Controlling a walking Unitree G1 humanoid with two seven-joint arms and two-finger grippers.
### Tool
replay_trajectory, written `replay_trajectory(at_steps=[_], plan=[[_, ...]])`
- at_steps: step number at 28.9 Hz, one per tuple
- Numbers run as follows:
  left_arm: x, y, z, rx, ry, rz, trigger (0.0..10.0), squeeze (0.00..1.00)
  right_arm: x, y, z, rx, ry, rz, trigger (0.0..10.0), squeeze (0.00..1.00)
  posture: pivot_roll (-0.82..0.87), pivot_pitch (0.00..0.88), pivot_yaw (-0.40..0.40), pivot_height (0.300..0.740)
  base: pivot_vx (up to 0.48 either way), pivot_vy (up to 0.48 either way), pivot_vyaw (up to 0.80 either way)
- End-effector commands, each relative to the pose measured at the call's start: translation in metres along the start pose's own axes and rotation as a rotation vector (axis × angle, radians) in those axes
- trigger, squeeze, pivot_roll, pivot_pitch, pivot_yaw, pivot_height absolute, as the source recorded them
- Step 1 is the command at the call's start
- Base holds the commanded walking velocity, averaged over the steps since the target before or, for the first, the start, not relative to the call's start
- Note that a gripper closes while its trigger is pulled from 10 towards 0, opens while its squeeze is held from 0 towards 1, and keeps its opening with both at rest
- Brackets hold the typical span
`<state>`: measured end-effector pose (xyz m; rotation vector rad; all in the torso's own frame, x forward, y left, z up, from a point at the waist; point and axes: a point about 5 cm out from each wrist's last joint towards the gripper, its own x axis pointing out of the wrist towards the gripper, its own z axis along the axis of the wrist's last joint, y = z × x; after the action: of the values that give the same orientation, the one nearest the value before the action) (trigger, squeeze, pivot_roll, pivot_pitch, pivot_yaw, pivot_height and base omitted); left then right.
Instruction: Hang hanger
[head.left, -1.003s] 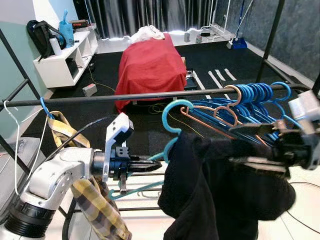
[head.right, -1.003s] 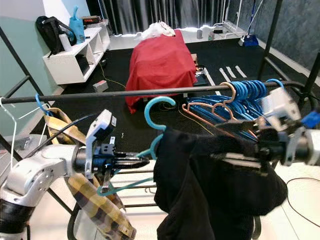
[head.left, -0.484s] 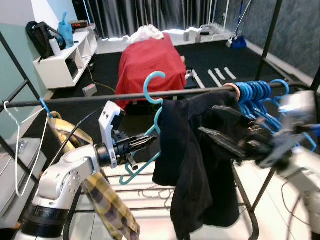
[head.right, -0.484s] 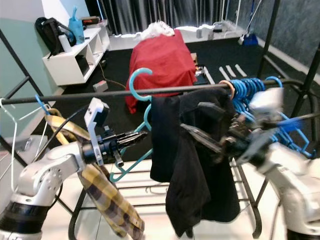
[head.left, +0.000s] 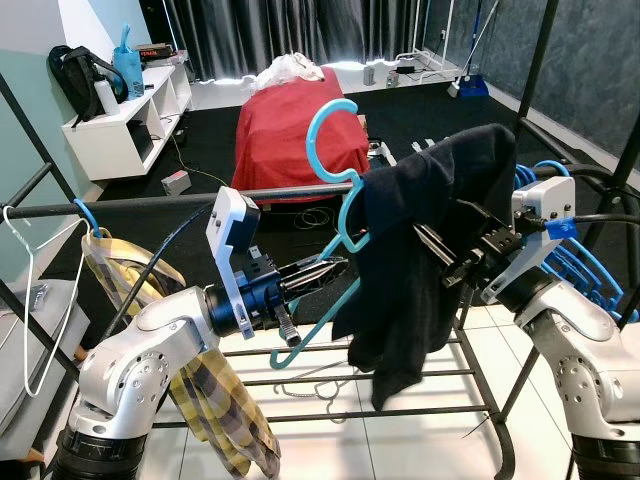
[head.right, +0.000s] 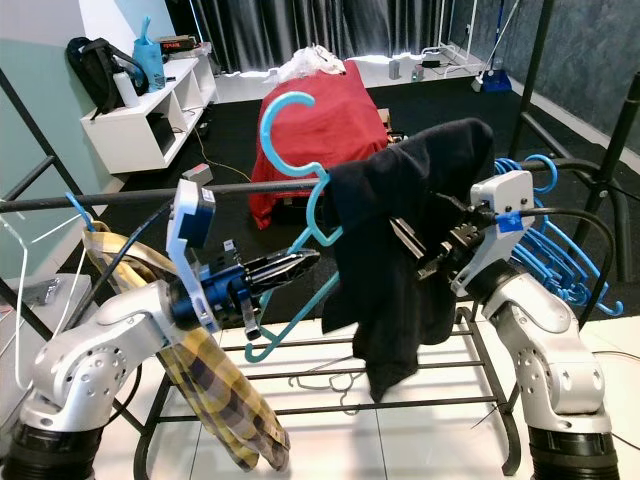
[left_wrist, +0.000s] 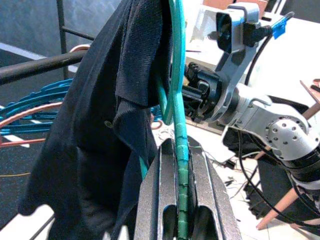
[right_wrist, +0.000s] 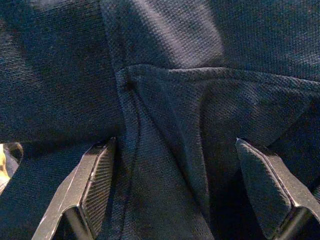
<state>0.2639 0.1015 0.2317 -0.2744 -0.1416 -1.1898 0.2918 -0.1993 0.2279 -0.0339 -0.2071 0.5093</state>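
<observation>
Black steel formed the clothes rail (head.left: 150, 201) crossing the view, with a plaid garment (head.left: 215, 395) hanging at its left end (blue hangers (head.left: 570, 255) were bunched at the right). Above the rail, a dark shirt (head.left: 425, 250) draped the tilted teal hanger (head.left: 340, 215). The left hand (head.left: 325, 272) was clamped on the hanger's arm; the right hand (head.left: 440, 255) spread wide against the shirt.
</observation>
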Motion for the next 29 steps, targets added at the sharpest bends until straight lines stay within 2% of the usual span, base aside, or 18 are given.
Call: replay_trajectory(at_steps=[1, 3, 4, 6, 8, 9, 16, 17, 19, 21, 23, 25, 27, 28, 29], plan=[[0.006, -0.013, 0.014, 0.034, -0.061, -0.088, 7.0, 0.00, 0.001, 0.009, -0.016, 0.019, 0.063, 0.038, 10.0, 0.00, -0.17, 0.000, 0.045, 0.740, 0.000, 0.000, 0.00], [0.007, -0.014, 0.015, 0.033, -0.064, -0.088, 7.0, 0.00, 0.002, 0.012, -0.018, 0.023, 0.068, 0.056, 10.0, 0.00, -0.17, 0.000, 0.045, 0.740, 0.000, 0.000, 0.00], [0.007, -0.014, 0.015, 0.031, -0.066, -0.087, 6.4, 0.00, 0.002, 0.018, -0.018, 0.046, 0.059, 0.091, 0.0, 0.00, -0.17, 0.000, 0.044, 0.740, 0.000, 0.000, 0.00], [0.008, -0.012, 0.016, 0.028, -0.070, -0.073, 5.6, 0.00, 0.001, 0.025, -0.014, 0.110, 0.012, 0.152, 0.0, 0.00, -0.17, 0.000, 0.046, 0.740, 0.000, 0.000, 0.00], [0.008, -0.012, 0.016, 0.028, -0.071, -0.070, 5.6, 0.00, 0.001, 0.025, -0.013, 0.116, 0.006, 0.154, 0.0, 0.00, -0.17, 0.000, 0.046, 0.740, 0.000, 0.000, 0.00], [0.008, -0.012, 0.016, 0.026, -0.073, -0.072, 4.5, 0.00, 0.001, 0.022, -0.012, 0.116, 0.002, 0.137, 0.0, 0.00, -0.18, 0.000, 0.048, 0.740, 0.000, 0.000, 0.00], [0.008, -0.010, 0.016, 0.026, -0.075, -0.054, 4.0, 0.00, 0.001, 0.010, -0.007, 0.141, -0.040, 0.070, 0.0, 0.00, -0.17, 0.000, 0.050, 0.740, 0.000, 0.000, 0.00], [0.007, -0.006, 0.015, 0.032, -0.066, -0.027, 3.5, 0.00, 0.001, 0.009, -0.006, 0.155, -0.056, 0.069, 0.0, 0.00, -0.17, 0.000, 0.050, 0.740, 0.000, 0.000, 0.00], [0.006, -0.003, 0.014, 0.037, -0.059, -0.008, 3.1, 0.00, 0.000, 0.009, -0.004, 0.166, -0.067, 0.070, 0.0, 0.00, -0.17, 0.000, 0.050, 0.740, 0.000, 0.000, 0.00], [0.002, 0.009, 0.009, 0.057, -0.025, 0.073, 3.0, 0.00, 0.000, 0.008, 0.003, 0.206, -0.121, 0.075, 0.0, 0.00, -0.18, 0.000, 0.051, 0.740, 0.000, 0.000, 0.00], [0.002, 0.009, 0.009, 0.057, -0.025, 0.073, 3.0, 0.00, 0.000, 0.008, 0.003, 0.206, -0.121, 0.075, 0.0, 0.00, -0.18, 0.000, 0.051, 0.740, 0.000, 0.000, 0.00], [-0.009, 0.023, -0.003, 0.083, 0.054, 0.155, 2.6, 0.00, -0.001, 0.004, 0.014, 0.248, -0.191, 0.075, 0.0, 0.00, -0.18, 0.000, 0.051, 0.740, 0.000, 0.000, 0.00], [-0.009, 0.023, -0.003, 0.083, 0.054, 0.155, 2.6, 0.00, -0.001, 0.004, 0.014, 0.248, -0.191, 0.075, 0.0, 0.00, -0.18, 0.000, 0.051, 0.740, 0.000, 0.000, 0.00], [-0.021, 0.034, -0.016, 0.111, 0.142, 0.218, 2.5, 0.00, -0.002, 0.001, 0.022, 0.273, -0.238, 0.069, 0.0, 0.00, -0.18, 0.000, 0.052, 0.740, 0.000, 0.000, 0.00], [-0.021, 0.034, -0.016, 0.111, 0.142, 0.218, 2.5, 0.00, -0.002, 0.001, 0.022, 0.273, -0.238, 0.069, 0.0, 0.00, -0.18, 0.000, 0.052, 0.740, 0.000, 0.000, 0.00]])
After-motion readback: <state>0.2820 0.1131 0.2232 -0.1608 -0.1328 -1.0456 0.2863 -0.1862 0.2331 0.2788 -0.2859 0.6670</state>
